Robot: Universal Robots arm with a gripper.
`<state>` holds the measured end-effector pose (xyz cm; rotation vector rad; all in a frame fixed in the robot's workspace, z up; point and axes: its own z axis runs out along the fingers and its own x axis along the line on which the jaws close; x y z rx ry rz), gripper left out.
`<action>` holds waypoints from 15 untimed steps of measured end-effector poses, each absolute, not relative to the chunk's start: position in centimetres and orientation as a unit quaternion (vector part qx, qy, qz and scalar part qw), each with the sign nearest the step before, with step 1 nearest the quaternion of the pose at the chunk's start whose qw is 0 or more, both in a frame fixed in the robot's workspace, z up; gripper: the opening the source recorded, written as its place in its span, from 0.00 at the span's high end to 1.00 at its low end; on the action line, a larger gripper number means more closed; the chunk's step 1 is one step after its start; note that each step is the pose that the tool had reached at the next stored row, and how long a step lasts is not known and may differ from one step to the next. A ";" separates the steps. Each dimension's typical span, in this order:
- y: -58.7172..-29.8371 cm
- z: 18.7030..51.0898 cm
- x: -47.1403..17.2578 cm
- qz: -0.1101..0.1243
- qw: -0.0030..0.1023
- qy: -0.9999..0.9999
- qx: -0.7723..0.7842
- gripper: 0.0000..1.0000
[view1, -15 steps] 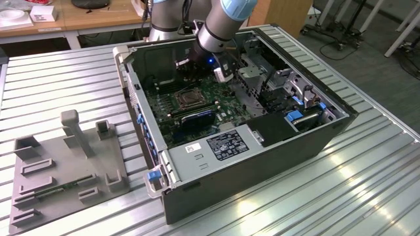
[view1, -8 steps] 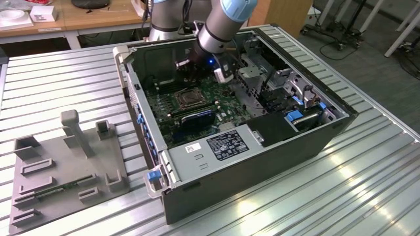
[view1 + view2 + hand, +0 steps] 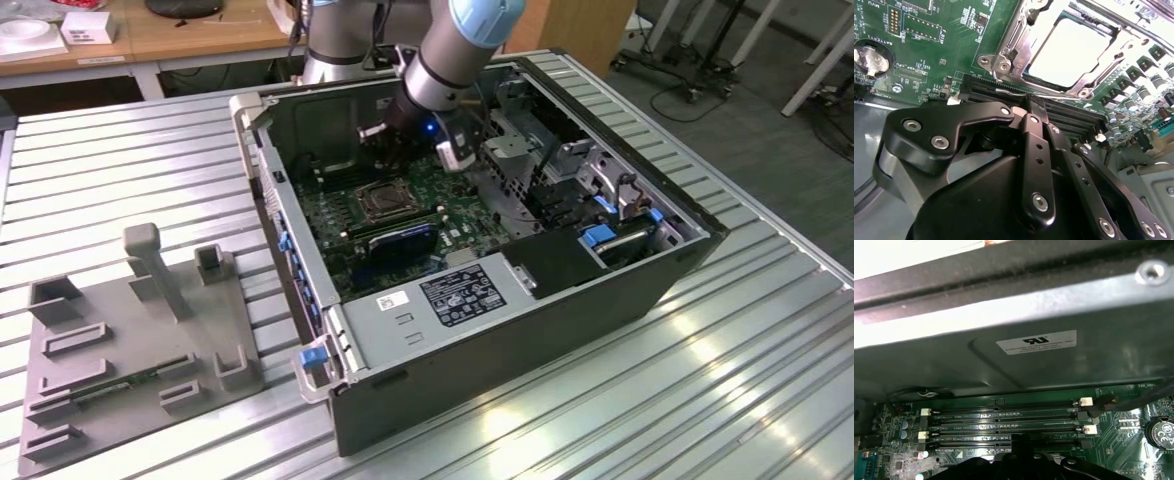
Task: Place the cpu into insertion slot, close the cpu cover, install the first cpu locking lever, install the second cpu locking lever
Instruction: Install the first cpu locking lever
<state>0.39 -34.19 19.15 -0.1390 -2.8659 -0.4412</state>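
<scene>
One cpu sits in the socket; beside it four memory slots; farther off, one battery.

You've got the computer case on the slatted table, with the fixture tray beside it on the exterior view's left. Inside the case lies the motherboard. The insertion slot sits in it. The cpu is in the slot, and the cpu cover frames it. In the second wrist view, the memory slots lie between the slot and the gripper.

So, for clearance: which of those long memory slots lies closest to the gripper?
The memory slot farthest from the grey metal wall; the gripper overlaps it in the first wrist view, the others lie beyond.
</scene>
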 end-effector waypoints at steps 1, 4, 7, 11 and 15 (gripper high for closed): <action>-34.2 19.1 0.4 -0.151 0.119 -0.980 -0.048 0.89; -34.3 19.0 0.5 -0.151 0.119 -0.980 -0.048 0.89; -34.3 18.8 0.5 -0.151 0.119 -0.980 -0.048 0.89; -34.4 18.7 0.6 -0.151 0.119 -0.980 -0.048 0.89; -34.4 18.6 0.6 -0.150 0.119 -0.980 -0.048 0.89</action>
